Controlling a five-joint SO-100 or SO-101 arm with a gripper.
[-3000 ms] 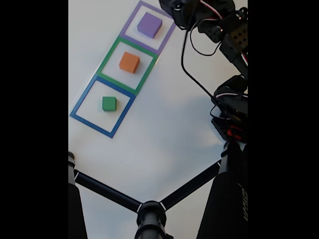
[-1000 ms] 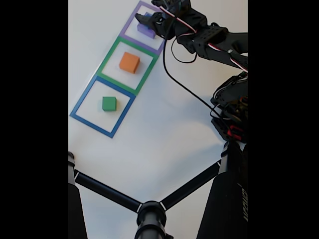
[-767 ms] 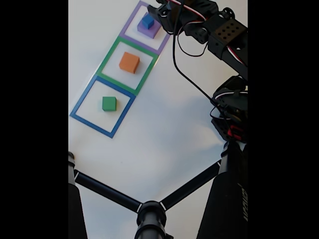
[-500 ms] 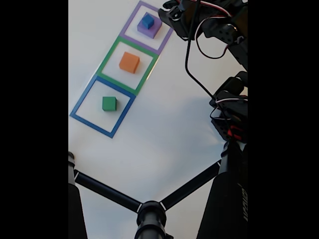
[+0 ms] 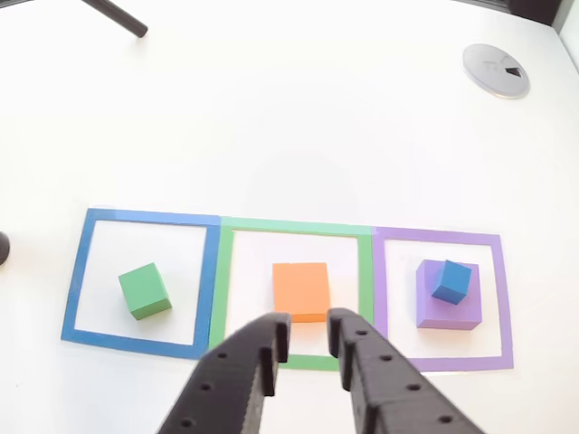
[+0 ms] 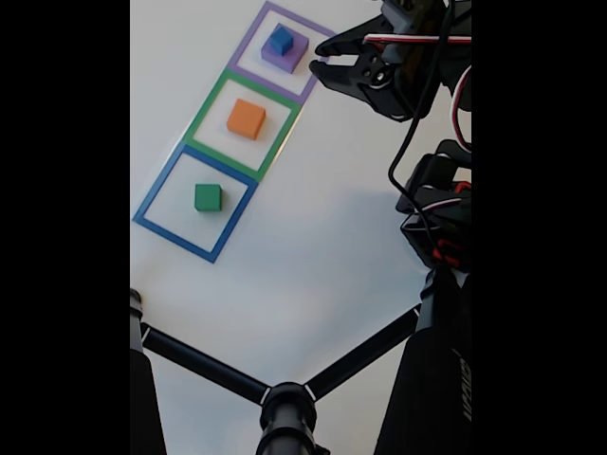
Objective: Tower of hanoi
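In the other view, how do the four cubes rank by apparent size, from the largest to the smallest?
1. purple cube
2. orange cube, close to the purple one, so their order is not sure
3. green cube
4. blue cube, which sits on the purple one

The only lettering is white print running sideways along the black tripod leg point(image 6: 432, 379) at about five o'clock in the fixed view, too blurred to be read.
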